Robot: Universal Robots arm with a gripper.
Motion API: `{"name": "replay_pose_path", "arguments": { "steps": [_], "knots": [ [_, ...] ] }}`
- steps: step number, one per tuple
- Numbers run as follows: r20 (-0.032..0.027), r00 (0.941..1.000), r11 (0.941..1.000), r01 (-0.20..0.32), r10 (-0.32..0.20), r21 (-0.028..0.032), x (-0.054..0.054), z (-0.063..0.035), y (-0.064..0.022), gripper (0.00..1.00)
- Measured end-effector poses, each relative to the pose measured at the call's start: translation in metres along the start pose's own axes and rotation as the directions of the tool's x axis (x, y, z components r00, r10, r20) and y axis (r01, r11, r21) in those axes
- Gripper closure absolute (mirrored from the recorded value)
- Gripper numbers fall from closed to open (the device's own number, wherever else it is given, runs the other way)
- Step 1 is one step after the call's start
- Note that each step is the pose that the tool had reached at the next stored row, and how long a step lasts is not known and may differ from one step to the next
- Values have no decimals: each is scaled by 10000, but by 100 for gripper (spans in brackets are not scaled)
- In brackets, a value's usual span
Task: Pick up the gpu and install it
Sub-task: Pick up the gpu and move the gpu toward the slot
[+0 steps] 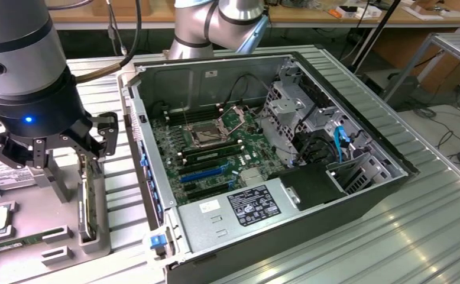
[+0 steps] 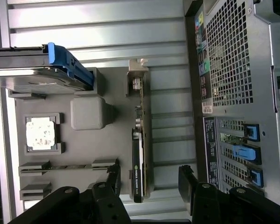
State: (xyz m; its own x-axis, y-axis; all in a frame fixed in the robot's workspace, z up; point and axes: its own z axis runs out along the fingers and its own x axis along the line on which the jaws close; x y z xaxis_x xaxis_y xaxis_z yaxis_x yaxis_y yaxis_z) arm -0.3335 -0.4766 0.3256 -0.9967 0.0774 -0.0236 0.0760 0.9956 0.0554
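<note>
Exterior view's left edge is showing the arm (image 1: 25, 77) hanging with its dark wrist pointing straight down over a grey parts holder (image 1: 66, 222), a blue light glowing on its side. Under it the gripper (image 1: 74, 174) is sitting low, its fingers standing apart, one to each side of the gpu (image 1: 90, 207). The gpu is standing on its long edge in a slot of the holder, outside the computer case and just beside the case's rear wall. Wrist view is showing the same: the gripper (image 2: 150, 176) is straddling the gpu (image 2: 139, 158), with a gap showing between each finger and the card, so nothing is being clamped. A hard drive (image 2: 42, 70), a processor chip (image 2: 42, 133) and a RAM stick (image 2: 67, 165) are lying in other pockets of the holder (image 2: 93, 144). Further toward the exterior view's right, the open computer case (image 1: 356, 201) is lying on its side on the ribbed metal tabletop (image 1: 427, 236), its motherboard (image 1: 214, 142) facing up.
</note>
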Motion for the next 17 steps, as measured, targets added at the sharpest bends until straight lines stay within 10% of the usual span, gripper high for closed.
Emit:
{"name": "replay_pose_path", "arguments": {
  "steps": [17],
  "knots": [
    [0, 10000, 10000, 0, 0, 1, 4, 151, -8, 38]
  ]
}}
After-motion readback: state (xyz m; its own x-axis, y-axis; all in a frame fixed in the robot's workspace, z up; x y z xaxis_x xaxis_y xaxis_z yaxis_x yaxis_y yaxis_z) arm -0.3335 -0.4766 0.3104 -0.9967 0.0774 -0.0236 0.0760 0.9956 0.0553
